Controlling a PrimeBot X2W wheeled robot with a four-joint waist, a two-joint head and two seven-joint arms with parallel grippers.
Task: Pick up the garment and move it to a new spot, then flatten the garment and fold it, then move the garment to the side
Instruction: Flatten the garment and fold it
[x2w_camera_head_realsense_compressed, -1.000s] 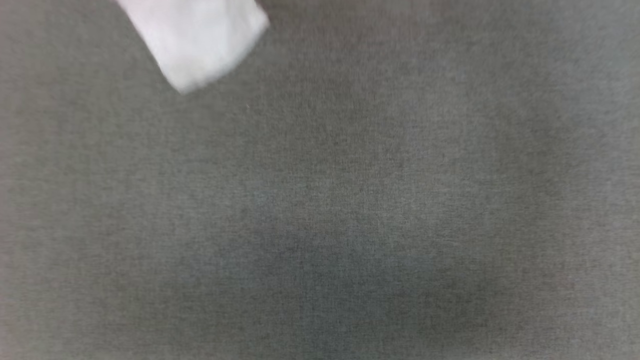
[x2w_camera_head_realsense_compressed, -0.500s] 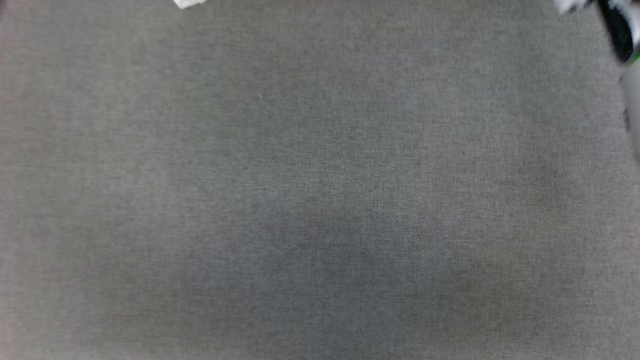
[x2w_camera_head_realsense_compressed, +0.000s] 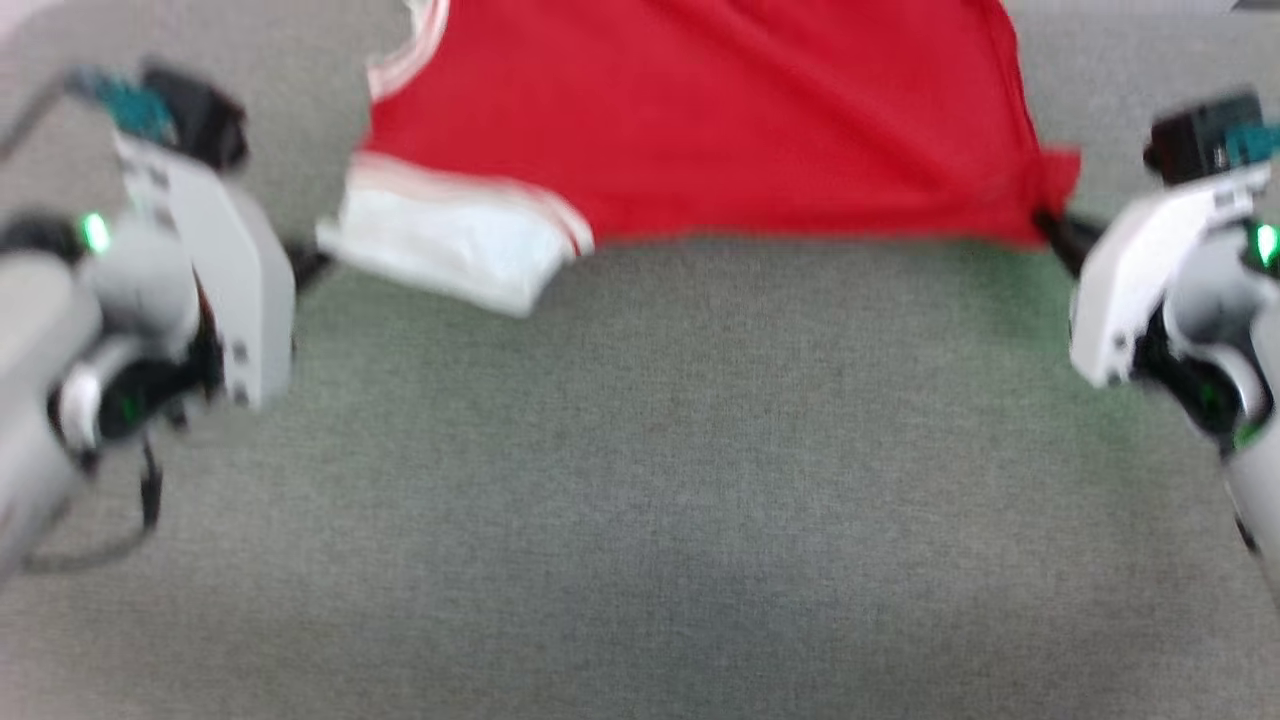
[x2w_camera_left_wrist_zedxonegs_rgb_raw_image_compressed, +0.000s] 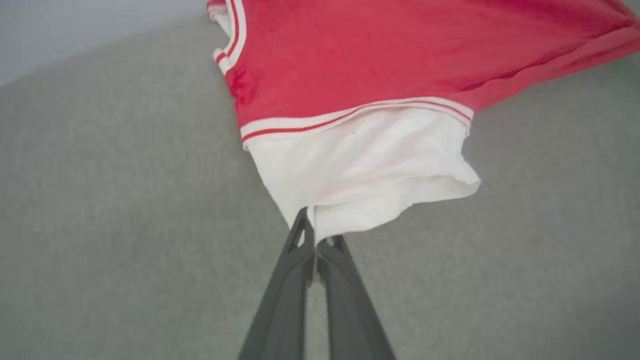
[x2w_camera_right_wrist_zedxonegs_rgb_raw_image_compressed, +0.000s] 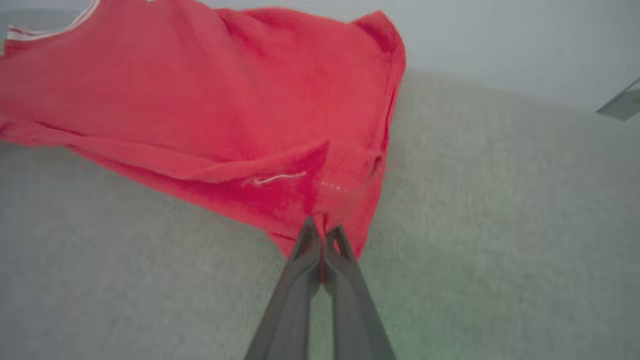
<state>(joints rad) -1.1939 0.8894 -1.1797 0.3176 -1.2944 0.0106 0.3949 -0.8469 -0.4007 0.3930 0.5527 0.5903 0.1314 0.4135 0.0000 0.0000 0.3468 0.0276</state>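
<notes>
- Right now both of my grippers are clamped on the garment (x2w_camera_head_realsense_compressed: 700, 120). My left gripper (x2w_camera_left_wrist_zedxonegs_rgb_raw_image_compressed: 315, 237) pinches the lower edge of the white sleeve (x2w_camera_left_wrist_zedxonegs_rgb_raw_image_compressed: 360, 165), its two fingers pressed together on the cloth.
- My right gripper (x2w_camera_right_wrist_zedxonegs_rgb_raw_image_compressed: 324, 237) is closed on a red corner (x2w_camera_right_wrist_zedxonegs_rgb_raw_image_compressed: 345, 200) of the body, with the fabric bunched between the fingers.
- The garment hangs spread between my two hands above the grey fabric surface (x2w_camera_head_realsense_compressed: 640, 480), towards the far side of the head view. The blur keeps me from telling whether its far edge touches the surface.
- I judge this to be the first step, the carry to a new spot, perhaps just turning into the laying-out. Flattening and folding are not yet begun.
- The next move calls for both pinches held firm and my hands well apart, so that the cloth stays taut. Then it calls for an even lowering, so the body lands flat and the sleeve does not tuck under.
- My sleeve grip sits on a thin edge and could slip under a hard pull.
</notes>
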